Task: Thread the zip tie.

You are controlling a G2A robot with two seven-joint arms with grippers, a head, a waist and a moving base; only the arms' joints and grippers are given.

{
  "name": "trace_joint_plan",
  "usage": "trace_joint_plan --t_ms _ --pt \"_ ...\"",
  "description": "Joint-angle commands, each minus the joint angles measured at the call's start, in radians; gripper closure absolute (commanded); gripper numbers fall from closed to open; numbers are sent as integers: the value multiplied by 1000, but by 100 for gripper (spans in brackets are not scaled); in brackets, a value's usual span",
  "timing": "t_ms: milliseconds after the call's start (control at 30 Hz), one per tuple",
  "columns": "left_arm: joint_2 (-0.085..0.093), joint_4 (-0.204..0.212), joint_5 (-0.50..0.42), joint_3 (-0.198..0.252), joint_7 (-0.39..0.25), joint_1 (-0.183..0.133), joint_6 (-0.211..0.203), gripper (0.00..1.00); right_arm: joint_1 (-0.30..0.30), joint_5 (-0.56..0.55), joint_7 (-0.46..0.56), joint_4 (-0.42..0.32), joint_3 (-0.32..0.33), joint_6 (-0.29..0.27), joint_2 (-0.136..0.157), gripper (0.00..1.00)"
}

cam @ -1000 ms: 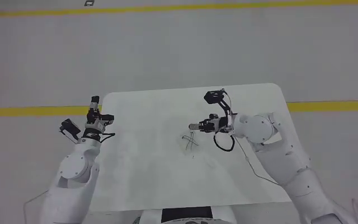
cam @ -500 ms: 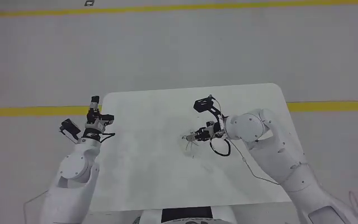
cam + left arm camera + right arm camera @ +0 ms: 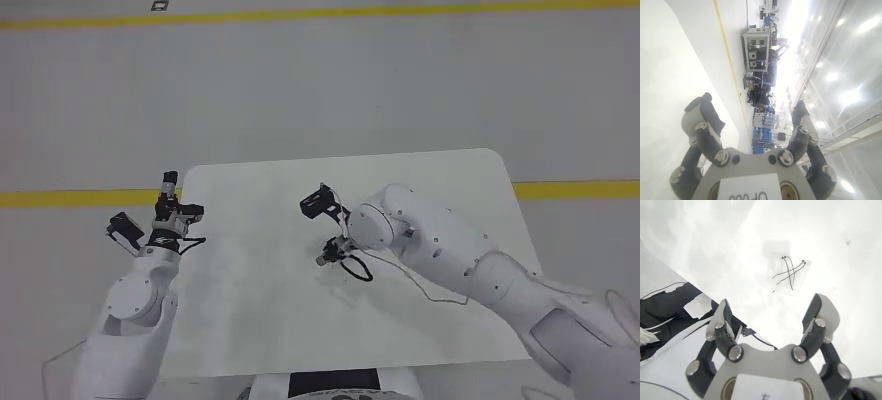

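Ahead of the right gripper point(image 3: 770, 300), beyond its fingertips and not touching them, thin black zip ties point(image 3: 789, 271) lie crossed on a clear sheet point(image 3: 804, 275), tails toward the gripper and small square heads at the far ends. Its jaws stand wide apart, holding nothing. The left gripper point(image 3: 753, 99), equally wide and empty, sits well apart from the ties, so the right arm looks nearer.

Four thin black plastic zip ties point(image 3: 789, 271) are lying crossed (all four heads countable) on one clear flat sheet point(image 3: 797, 283).
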Motion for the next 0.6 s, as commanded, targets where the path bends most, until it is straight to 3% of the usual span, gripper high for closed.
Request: trace_joint_plan --t_ms 0,100,467,567 --pt "0 0 0 0 0 0 0 0 64 40 0 57 -70 0 -11 0" --pt "0 0 0 0 0 0 0 0 121 95 0 89 -102 0 -25 0" --pt "0 0 0 0 0 0 0 0 118 86 -3 84 -105 -5 -27 0" --pt "0 0 0 0 0 0 0 0 142 41 0 116 -157 0 -37 0"
